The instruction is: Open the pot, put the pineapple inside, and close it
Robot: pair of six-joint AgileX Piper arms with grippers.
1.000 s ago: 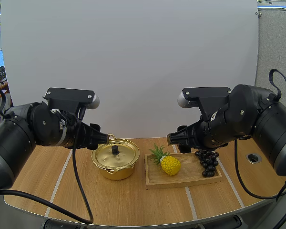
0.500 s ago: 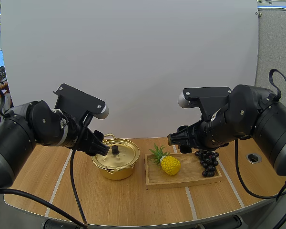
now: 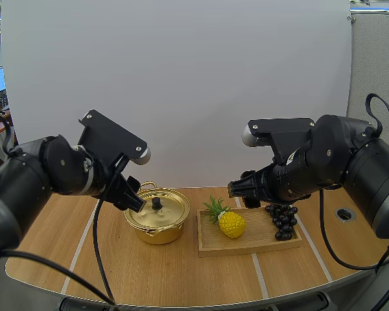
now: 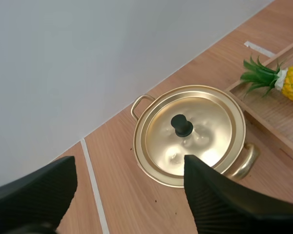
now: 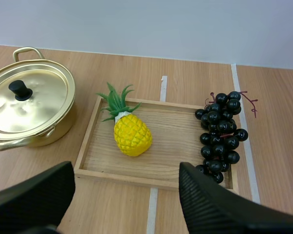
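The left gripper [image 4: 128, 165], fingers wide apart, hovered short of the lidded gold pot [image 4: 139, 146]. The pineapple [image 5: 132, 135] lay at the wooden tray's [image 5: 178, 148] left end, below the wide-open right gripper [image 5: 126, 168].

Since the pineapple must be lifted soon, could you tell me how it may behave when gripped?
The pineapple lies sideways on the wooden tray; its rounded body may roll if nudged. Its bumpy skin probably resists slipping. The thin leaves look bendable, likely a poor hold.
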